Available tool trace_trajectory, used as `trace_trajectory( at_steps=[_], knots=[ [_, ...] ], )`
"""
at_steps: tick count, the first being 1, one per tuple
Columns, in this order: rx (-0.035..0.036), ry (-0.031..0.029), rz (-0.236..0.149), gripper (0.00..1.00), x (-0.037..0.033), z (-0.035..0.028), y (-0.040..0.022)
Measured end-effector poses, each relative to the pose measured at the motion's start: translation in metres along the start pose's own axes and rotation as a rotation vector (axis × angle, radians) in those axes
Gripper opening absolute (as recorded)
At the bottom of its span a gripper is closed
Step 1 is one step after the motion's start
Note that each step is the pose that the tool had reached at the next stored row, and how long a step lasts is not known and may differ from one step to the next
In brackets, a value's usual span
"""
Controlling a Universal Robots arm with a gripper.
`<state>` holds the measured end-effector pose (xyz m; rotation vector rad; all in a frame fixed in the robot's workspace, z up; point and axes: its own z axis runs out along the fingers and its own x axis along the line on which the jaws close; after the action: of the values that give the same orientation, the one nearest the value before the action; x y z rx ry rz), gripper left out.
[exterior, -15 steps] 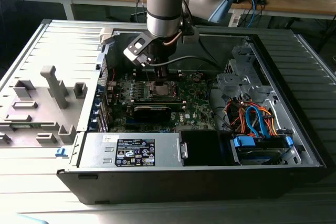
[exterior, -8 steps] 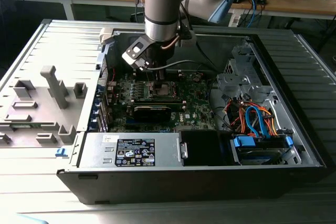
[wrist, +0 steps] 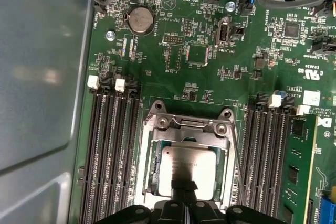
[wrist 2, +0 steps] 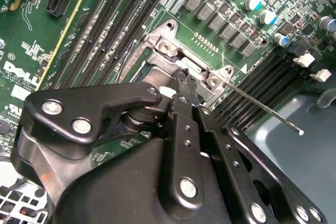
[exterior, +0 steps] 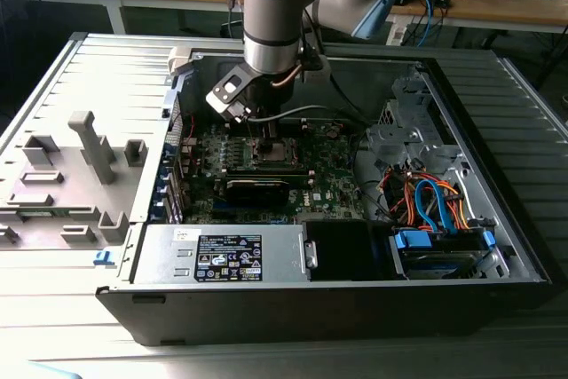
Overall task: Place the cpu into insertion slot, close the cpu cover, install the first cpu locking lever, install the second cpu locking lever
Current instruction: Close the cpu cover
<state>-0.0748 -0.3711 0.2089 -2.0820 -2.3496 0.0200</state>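
My gripper point(exterior: 266, 141) reaches down into the open computer case, over the insertion slot point(exterior: 271, 150) on the green motherboard point(wrist: 194, 56). The cpu point(wrist: 189, 163) lies in the slot with its grey metal top facing up. The silver cpu cover point(wrist: 227, 156) appears to lie flat around it. In both wrist views the gripper point(wrist: 185, 188) point(wrist 2: 184, 82) is shut, its tips at the edge of the cover's frame point(wrist 2: 157, 69), with nothing visible between them. A thin wire locking lever point(wrist 2: 262, 109) sticks out free from the socket's corner, away from the board.
Black memory slots point(wrist: 113, 150) run along both sides of the socket. The case's metal wall point(wrist: 42, 77) stands close beside the board. A power supply point(exterior: 222, 255), a cable bundle point(exterior: 426, 201) and a blue drive point(exterior: 439, 241) sit at the front. Grey fixtures point(exterior: 93, 144) stand outside the case.
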Motion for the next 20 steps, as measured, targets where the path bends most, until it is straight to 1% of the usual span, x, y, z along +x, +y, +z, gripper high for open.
trace_trajectory(
  at_steps=[4, 6, 8, 10, 12, 14, 15, 17, 18, 19, 20],
  knots=[
    [0.0004, -0.0007, 0.0, 0.11, -0.0001, 0.0025, -0.0001],
    [0.0001, -0.0001, 0.0, 0.11, 0.0, 0.0028, 0.0],
    [-0.0015, 0.0015, 0.0, 0.11, 0.0002, 0.0014, 0.0002],
    [-0.0004, 0.0002, 0.0, 0.11, 0.0, -0.0007, 0.0003],
    [-0.0004, 0.0015, 0.0, 0.11, -0.0003, -0.0009, 0.0022],
    [-0.0002, 0.0016, 0.0, 0.11, -0.0003, -0.0013, 0.0024],
    [-0.0005, 0.0016, 0.0, 0.11, -0.0003, -0.0019, 0.002],
    [-0.0027, 0.0027, 0.0, 0.11, 0.0, -0.0023, -0.002],
    [-0.0028, 0.0028, 0.0, 0.11, 0.0001, -0.0015, -0.0027],
    [-0.003, 0.0031, 0.0, 0.11, -0.0002, 0.0023, 0.0],
    [-0.0026, 0.0041, 0.0, 0.11, -0.0008, 0.0021, 0.0039]
  ],
)
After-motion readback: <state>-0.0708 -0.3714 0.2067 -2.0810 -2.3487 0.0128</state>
